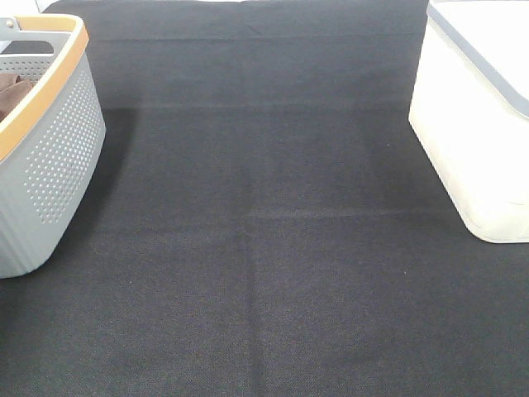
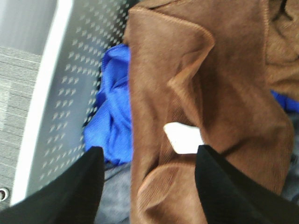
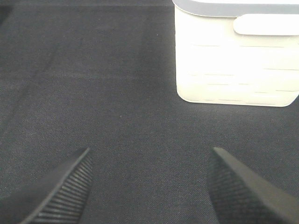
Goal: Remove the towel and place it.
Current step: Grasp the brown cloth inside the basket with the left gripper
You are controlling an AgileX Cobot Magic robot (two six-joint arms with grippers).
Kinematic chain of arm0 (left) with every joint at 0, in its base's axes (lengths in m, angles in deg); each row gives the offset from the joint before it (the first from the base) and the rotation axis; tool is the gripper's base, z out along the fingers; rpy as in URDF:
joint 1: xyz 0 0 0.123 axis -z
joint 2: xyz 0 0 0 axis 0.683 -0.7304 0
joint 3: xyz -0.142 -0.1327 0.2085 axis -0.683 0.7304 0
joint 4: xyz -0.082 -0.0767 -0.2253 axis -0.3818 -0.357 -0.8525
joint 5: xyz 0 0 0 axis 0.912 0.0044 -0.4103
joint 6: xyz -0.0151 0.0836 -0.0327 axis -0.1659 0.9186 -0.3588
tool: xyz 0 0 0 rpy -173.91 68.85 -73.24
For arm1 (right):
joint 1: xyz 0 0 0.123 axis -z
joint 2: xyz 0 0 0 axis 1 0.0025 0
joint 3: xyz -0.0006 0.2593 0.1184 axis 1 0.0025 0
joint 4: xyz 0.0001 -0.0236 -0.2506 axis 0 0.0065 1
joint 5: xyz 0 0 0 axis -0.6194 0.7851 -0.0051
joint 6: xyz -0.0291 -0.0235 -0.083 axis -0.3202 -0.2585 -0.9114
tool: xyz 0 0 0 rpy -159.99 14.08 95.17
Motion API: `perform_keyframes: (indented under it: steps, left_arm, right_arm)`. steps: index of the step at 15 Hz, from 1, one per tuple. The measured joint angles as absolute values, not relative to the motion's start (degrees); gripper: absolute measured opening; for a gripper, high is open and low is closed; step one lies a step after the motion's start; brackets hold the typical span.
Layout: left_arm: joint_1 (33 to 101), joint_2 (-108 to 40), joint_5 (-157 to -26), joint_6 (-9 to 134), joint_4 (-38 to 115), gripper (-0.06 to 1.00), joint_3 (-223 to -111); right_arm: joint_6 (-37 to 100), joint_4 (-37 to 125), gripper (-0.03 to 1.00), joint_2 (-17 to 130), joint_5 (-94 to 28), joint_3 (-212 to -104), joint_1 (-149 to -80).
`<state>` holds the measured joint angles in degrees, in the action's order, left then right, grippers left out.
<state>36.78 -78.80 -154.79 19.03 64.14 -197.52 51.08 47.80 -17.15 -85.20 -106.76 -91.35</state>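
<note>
The towel [image 2: 187, 79], rust-brown with stitched edges and a small white tag [image 2: 183, 137], lies crumpled inside the grey perforated basket [image 2: 79, 79]. My left gripper [image 2: 148, 149] is open just above it, one finger on each side of the tag, holding nothing. In the exterior high view the basket [image 1: 58, 157] stands at the left edge with a bit of brown cloth [image 1: 10, 95] showing inside; neither arm is in that view. My right gripper [image 3: 150, 150] is open and empty above the black table cloth.
A blue cloth [image 2: 112, 116] and a grey cloth [image 2: 117, 196] lie under the towel in the basket. A white lidded box [image 1: 471, 141] stands at the right of the table and also shows in the right wrist view [image 3: 233, 70]. Black cloth [image 1: 264, 231] covers the table between them.
</note>
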Motion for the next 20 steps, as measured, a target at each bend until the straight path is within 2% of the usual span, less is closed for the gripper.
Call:
perform_keyframes:
  steps: [9,13,14,16,17,20]
  left_arm:
    - [36.78,-85.05,-150.49,19.26,62.54,0.55,-199.3]
    - [36.78,-86.54,-150.32,20.4,62.02,0.34,-199.3]
    - [36.78,-86.83,-150.26,20.92,62.02,0.27,-199.3]
    - [36.78,-87.0,-150.26,23.1,61.97,0.04,-199.3]
    - [36.78,-86.94,-150.26,24.3,61.97,0.0,-199.3]
    - [36.78,-85.34,-150.6,24.81,61.91,0.0,-199.3]
  right_arm:
    - [51.08,47.8,0.66,-17.15,-85.2,-106.76,-91.35]
    - [51.08,47.8,0.66,-17.15,-85.2,-106.76,-91.35]
    - [51.08,47.8,0.66,-17.15,-85.2,-106.76,-91.35]
    - [51.08,47.8,0.66,-17.15,-85.2,-106.76,-91.35]
    - [51.08,47.8,0.66,-17.15,-85.2,-106.76,-91.35]
    - [51.08,47.8,0.66,-17.15,-85.2,-106.76,-91.35]
